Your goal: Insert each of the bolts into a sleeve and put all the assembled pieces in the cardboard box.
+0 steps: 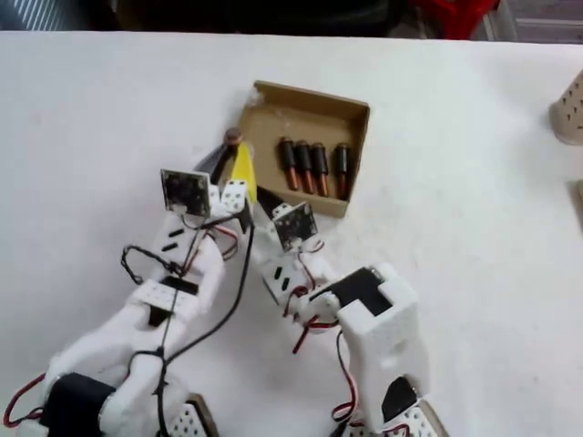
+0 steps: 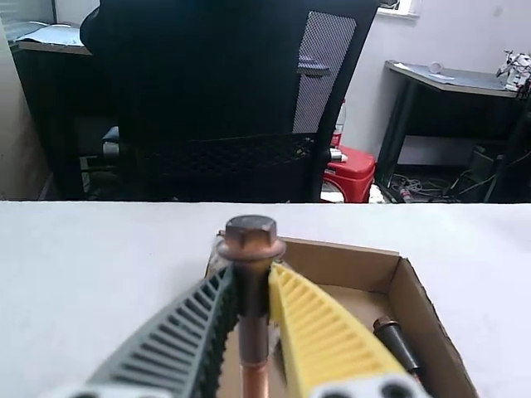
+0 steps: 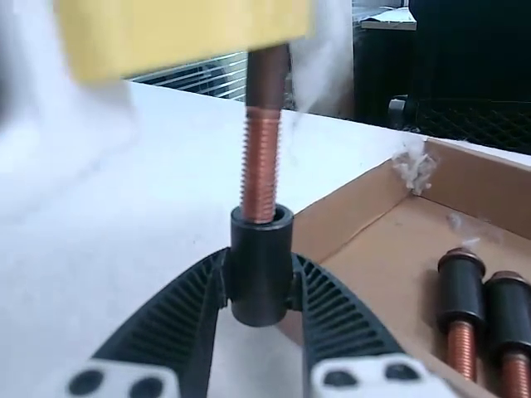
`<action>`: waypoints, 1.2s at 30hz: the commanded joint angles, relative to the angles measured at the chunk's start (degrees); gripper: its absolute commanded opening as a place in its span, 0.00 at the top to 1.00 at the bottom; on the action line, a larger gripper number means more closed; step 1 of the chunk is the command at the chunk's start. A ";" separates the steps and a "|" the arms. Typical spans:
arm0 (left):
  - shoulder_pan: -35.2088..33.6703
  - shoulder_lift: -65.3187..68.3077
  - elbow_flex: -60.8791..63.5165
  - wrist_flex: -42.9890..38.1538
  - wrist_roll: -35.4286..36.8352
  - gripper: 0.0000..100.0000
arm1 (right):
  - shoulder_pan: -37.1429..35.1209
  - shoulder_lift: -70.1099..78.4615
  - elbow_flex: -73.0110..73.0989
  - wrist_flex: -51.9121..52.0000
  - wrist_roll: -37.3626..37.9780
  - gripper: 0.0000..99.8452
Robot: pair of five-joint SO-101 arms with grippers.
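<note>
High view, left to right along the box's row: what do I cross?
bolt → four assembled pieces lying side by side in the cardboard box → pale perforated object at the picture's right edge

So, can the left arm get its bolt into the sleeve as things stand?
Probably yes: the left gripper holds the bolt with its tip already in the sleeve, which the right gripper grips.
</note>
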 commanded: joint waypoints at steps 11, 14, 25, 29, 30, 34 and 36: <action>-1.98 4.00 -3.69 -1.76 -0.44 0.98 | 0.04 -1.01 -0.70 -3.21 -0.26 0.98; -1.89 4.00 -1.49 -1.76 -0.44 0.98 | 1.10 -1.10 -0.79 -3.12 -0.62 0.98; -1.45 4.44 3.25 -1.67 -0.44 0.98 | 1.63 -1.10 -0.79 -3.03 -0.62 0.98; -1.71 4.44 4.92 -1.67 -0.44 0.98 | 1.80 -1.10 -1.05 -2.95 -0.62 0.98; -1.71 4.44 5.36 -1.58 -0.44 0.98 | 1.80 -1.10 -1.05 -2.95 -0.62 0.98; -1.80 4.44 5.80 -1.32 -0.44 0.98 | 1.80 -1.10 -1.05 -2.95 -0.62 0.98; -1.89 4.44 5.71 -1.32 -0.44 0.98 | 1.80 -1.10 -1.05 -2.95 -0.62 0.98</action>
